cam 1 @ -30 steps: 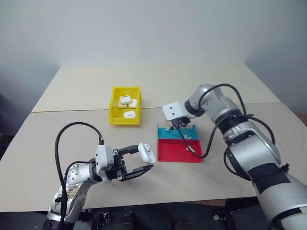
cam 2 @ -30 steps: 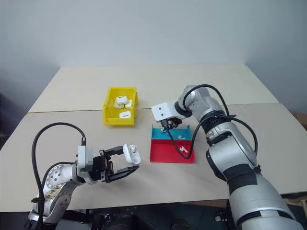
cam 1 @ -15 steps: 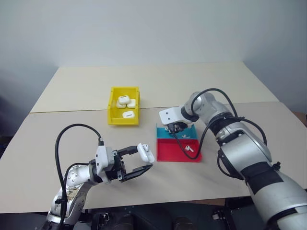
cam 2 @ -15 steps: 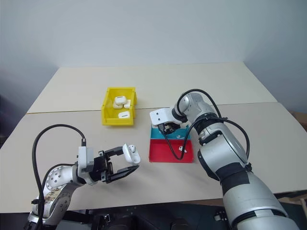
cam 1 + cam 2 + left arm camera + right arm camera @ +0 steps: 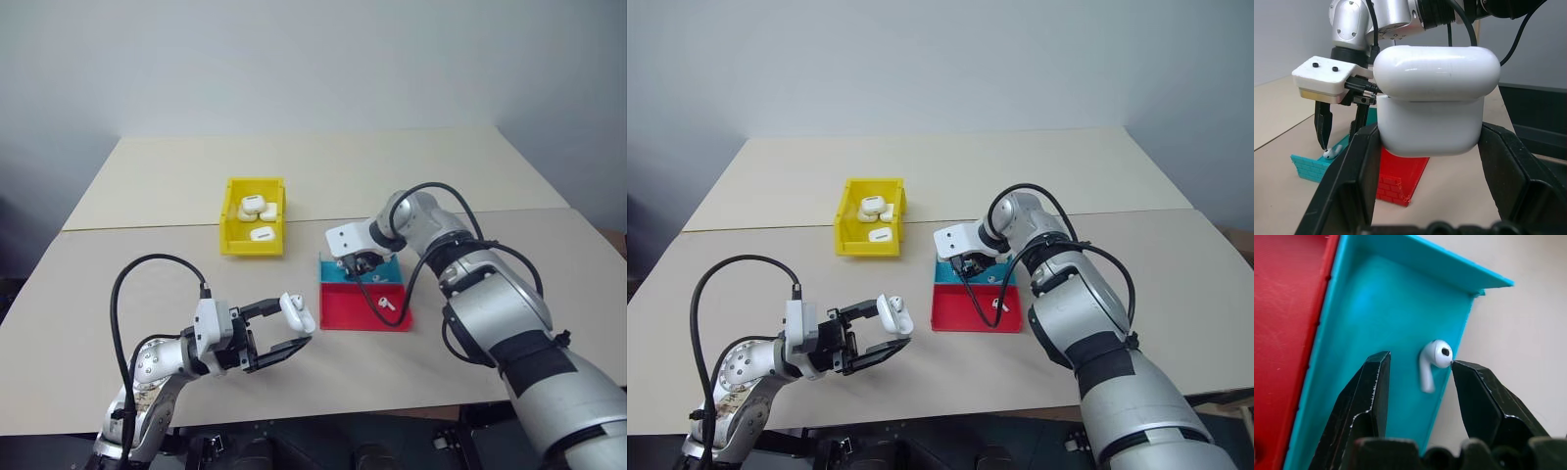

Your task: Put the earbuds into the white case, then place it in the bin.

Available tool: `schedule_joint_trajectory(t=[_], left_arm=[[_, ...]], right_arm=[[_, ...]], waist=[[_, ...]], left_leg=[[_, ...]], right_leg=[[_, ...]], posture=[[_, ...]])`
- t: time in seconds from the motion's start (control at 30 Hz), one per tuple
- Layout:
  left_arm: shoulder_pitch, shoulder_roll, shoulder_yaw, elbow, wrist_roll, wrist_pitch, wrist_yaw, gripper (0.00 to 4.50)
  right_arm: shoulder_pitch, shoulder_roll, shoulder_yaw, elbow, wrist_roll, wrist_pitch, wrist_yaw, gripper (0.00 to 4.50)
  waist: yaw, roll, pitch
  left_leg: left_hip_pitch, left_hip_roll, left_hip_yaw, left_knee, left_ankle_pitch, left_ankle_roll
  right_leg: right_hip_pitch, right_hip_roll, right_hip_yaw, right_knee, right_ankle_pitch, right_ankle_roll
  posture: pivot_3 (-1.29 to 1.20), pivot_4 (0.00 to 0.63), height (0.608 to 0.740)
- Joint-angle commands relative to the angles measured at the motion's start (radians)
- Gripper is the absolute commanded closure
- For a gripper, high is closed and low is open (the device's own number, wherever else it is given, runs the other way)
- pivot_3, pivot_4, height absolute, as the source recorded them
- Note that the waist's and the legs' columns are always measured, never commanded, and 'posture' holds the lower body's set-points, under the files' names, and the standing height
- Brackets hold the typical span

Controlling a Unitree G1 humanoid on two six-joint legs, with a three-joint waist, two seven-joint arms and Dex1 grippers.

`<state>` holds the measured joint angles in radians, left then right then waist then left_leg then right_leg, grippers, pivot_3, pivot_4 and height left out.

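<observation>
Beige surface point(image 5: 147, 186) against a plain grey wall; a seam runs across it just behind the tray point(image 5: 343, 311), the landmark here. Left gripper point(image 5: 286, 328) well left of the tray and nearer the surface's front edge, closed on the white case point(image 5: 299, 311), lid open. The bin point(image 5: 235, 243) sits behind-left of the tray, holding several white cases. Right gripper point(image 5: 1418, 369) down in the tray's teal half, fingers partly spread around one earbud point(image 5: 1431, 363), one fingertip point(image 5: 1462, 369) at its head, no grip yet. Second earbud point(image 5: 386, 303) in the red half. Open surface right of the tray.
</observation>
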<state>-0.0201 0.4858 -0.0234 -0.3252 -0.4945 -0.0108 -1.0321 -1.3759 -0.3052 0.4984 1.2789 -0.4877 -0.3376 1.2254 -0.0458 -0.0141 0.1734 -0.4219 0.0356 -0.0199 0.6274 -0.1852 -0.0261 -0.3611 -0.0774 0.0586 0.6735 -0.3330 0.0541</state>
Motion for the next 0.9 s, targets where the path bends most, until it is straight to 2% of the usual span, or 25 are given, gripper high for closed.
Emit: schedule_joint_trajectory(t=[0.03,0.2,0.3,0.7,0.9], left_arm=[[0.004,0.009,0.001,-0.035,0.001,-0.011,0.003,1.78],[0.001,0.006,-0.003,-0.029,0.005,-0.014,0.003,1.78],[0.002,0.003,-0.004,-0.028,0.007,-0.016,0.005,1.78],[0.005,0.000,-0.006,-0.022,0.015,-0.017,0.002,1.78],[0.008,-0.005,-0.009,-0.019,0.017,-0.016,0.006,1.78]], right_arm=[[-0.035,-0.016,-0.019,-0.003,0.015,-0.026,0.037,2.06],[-0.040,-0.011,-0.019,-0.002,0.005,-0.009,0.008,2.06],[-0.055,0.005,-0.031,0.008,0.011,0.065,-0.020,2.06],[-0.102,0.047,-0.158,0.012,0.124,0.422,0.059,2.06],[-0.084,0.073,-0.193,-0.027,0.158,0.611,0.010,2.06]], waist=[[0.000,0.000,0.000],[-0.001,0.000,0.000],[-0.001,0.000,0.000],[0.000,0.000,0.000],[-0.001,0.000,0.000]], left_leg=[[0.000,0.000,0.000,0.000,0.000,0.000],[0.000,0.000,0.000,0.000,0.000,0.000],[0.000,0.000,0.000,0.000,0.000,0.000],[0.000,0.000,0.000,0.000,0.000,-0.001],[0.000,0.000,0.000,0.000,0.000,-0.001]], right_leg=[[0.000,0.000,0.000,0.000,0.000,0.000],[0.000,0.000,0.000,0.000,0.000,0.000],[0.000,0.000,0.000,0.000,0.000,0.000],[-0.001,0.000,0.000,0.001,0.000,0.000],[-0.001,0.000,0.000,0.001,0.000,0.000]], posture=[[0.00,0.150,0.740],[0.00,0.150,0.740],[0.00,0.150,0.740],[0.00,0.150,0.740],[0.00,0.150,0.740]])
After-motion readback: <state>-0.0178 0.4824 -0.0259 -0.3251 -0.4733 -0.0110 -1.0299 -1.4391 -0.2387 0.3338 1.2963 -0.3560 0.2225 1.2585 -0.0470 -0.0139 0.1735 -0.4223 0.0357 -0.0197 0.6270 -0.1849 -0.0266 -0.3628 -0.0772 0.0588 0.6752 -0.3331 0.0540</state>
